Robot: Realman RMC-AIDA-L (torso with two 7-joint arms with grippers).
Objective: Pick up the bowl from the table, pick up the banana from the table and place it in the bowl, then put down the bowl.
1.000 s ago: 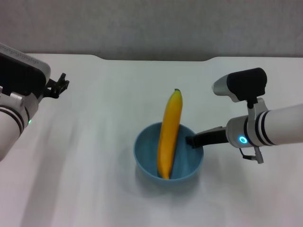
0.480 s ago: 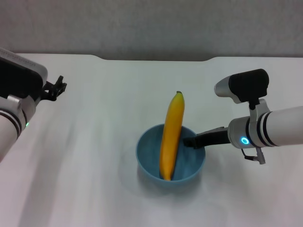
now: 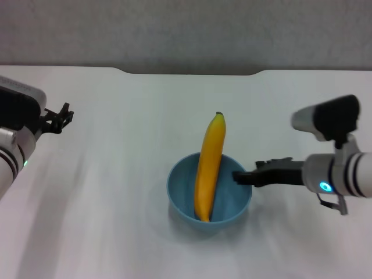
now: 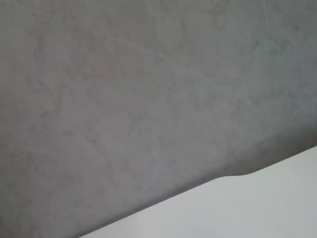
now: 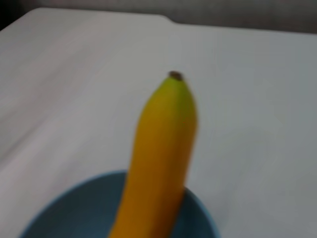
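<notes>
The light-blue bowl stands on the white table at front centre. The yellow banana leans in it, its lower end on the bowl's bottom and its dark tip sticking out over the far rim. My right gripper reaches in from the right, with its tip at the bowl's right rim. The right wrist view shows the banana close up over the bowl. My left gripper is open and empty, held above the table's far left, well away from the bowl.
A grey wall rises behind the table's far edge, which has a shallow notch. The left wrist view shows only that wall and a corner of the table.
My right arm has drawn back to the right, while its gripper's tip stays at the bowl's rim. My left arm has pulled farther left. The bowl and banana shifted slightly right, then stayed still.
</notes>
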